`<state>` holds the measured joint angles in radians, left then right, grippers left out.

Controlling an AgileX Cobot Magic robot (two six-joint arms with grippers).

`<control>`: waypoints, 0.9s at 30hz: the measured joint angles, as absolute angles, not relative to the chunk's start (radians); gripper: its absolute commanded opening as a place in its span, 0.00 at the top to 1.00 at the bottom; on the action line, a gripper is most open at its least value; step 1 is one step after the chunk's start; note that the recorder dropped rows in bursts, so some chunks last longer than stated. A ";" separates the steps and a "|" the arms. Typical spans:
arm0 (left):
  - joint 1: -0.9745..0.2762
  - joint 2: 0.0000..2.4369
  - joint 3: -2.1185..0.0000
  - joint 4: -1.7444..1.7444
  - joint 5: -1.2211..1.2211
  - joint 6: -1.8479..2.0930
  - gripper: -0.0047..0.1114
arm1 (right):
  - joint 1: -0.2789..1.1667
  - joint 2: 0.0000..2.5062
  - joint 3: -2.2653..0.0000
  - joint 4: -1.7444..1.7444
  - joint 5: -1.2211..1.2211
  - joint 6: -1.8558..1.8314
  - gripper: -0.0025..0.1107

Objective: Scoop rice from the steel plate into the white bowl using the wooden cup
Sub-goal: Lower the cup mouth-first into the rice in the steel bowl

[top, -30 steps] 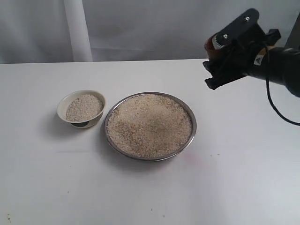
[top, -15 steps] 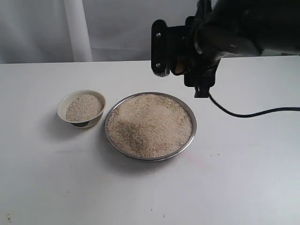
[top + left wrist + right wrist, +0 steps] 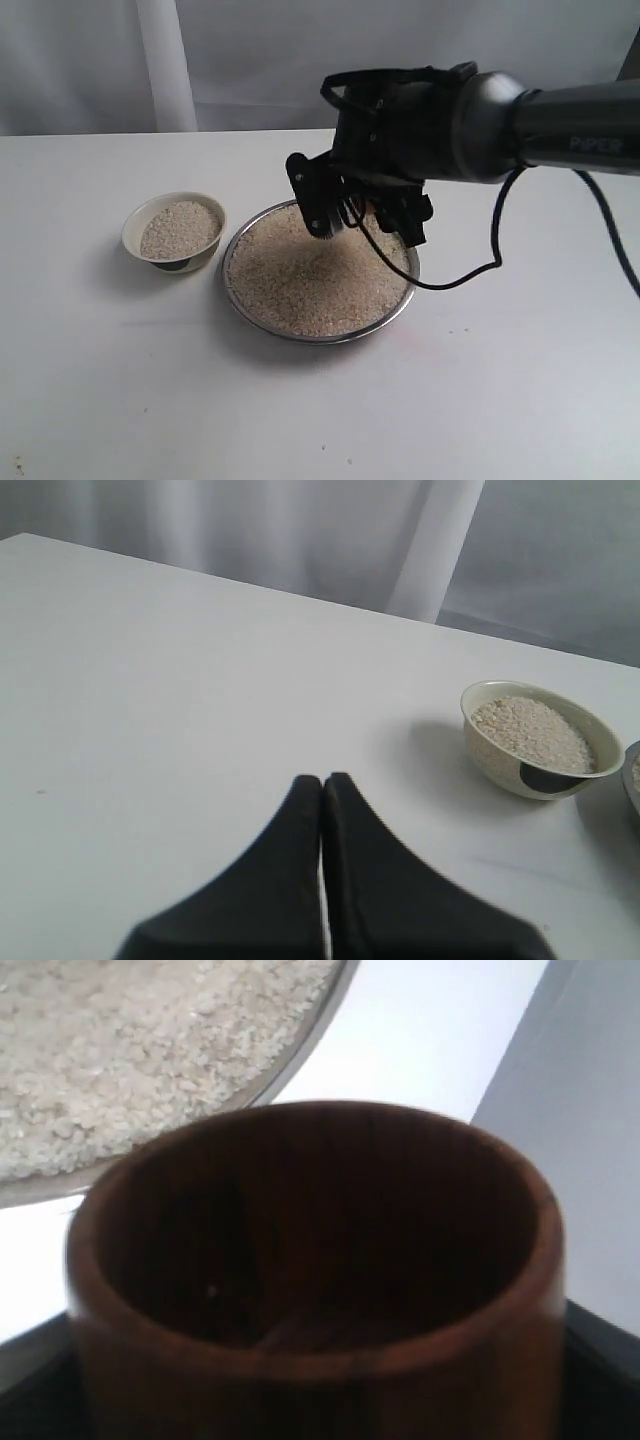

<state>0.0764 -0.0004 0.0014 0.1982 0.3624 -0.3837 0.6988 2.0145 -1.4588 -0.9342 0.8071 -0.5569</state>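
Near the middle of a white bench (image 3: 520,400): a plate (image 3: 229,290) of shiny steel, filled almost to its rim with rice (image 3: 300,285). Just beside it, toward the bench's left edge and not touching: a small cream bowl (image 3: 132,243), holding its own low mound of rice.

Over the far side of the plate, well above the grains: the right tool (image 3: 362,205), black, reaching in from the bench's right edge and angled downward. Clamped between its widely spread jaws: a cup (image 3: 300,1390) of reddish-brown wood, largely hidden by the tool in the exterior view.

In the right wrist view, seen mouth-on: round opening facing the camera, inside dark and bare, long axis running back along the tool toward the wrist. Just past its rim, the plate's edge and rice. Exact tilt against the bench hard to tell.

In the left wrist view: the left tool (image 3: 322,780), fingertips pressed tight together, gripping nothing, above bare bench, with the bowl well apart from it.
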 measured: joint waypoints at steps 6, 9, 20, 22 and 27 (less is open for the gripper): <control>0.076 0.000 0.001 0.198 0.362 -0.384 0.96 | 0.699 2.088 -1.459 -0.967 0.812 -0.608 0.98; 0.076 0.000 0.001 0.198 0.362 -0.384 0.96 | 0.699 2.111 -1.459 -0.973 0.816 -0.618 0.98; 0.076 0.000 0.001 0.198 0.362 -0.384 0.96 | 0.699 2.157 -1.461 -1.000 0.818 -0.645 0.98; 0.076 0.000 0.001 0.198 0.362 -0.384 0.96 | 0.699 2.169 -1.463 -1.005 0.818 -0.648 0.98; 0.076 0.000 0.001 0.198 0.362 -0.384 0.96 | 0.705 2.210 -1.521 -1.007 0.832 -0.650 0.98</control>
<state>0.0764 -0.0004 0.0014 0.1982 0.3624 -0.3837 0.7052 2.2103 -1.5207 -1.0075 0.8325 -0.6498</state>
